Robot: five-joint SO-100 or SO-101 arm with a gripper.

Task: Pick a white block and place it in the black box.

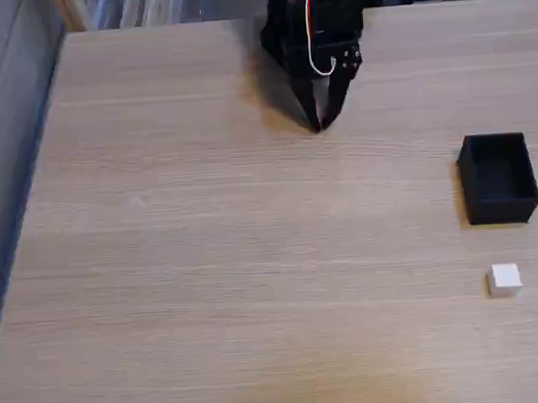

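A: Fixed view, soft even light. Desk (209, 260) evenly lit, wood grain readable, no glare or hot spots.

B: Shadows?

A: Faint. A diffuse dark patch on the desk just left of the gripper (319, 125). A thin shadow hugs the left and lower sides of the black box (498, 178), well right of the gripper; slight shade beside the white block (504, 279), farther below.

B: Sharpness?

A: Mildly soft overall, compression smear. Black arm parts merge into one dark mass, little detail. Background behind the gripper is blurred.
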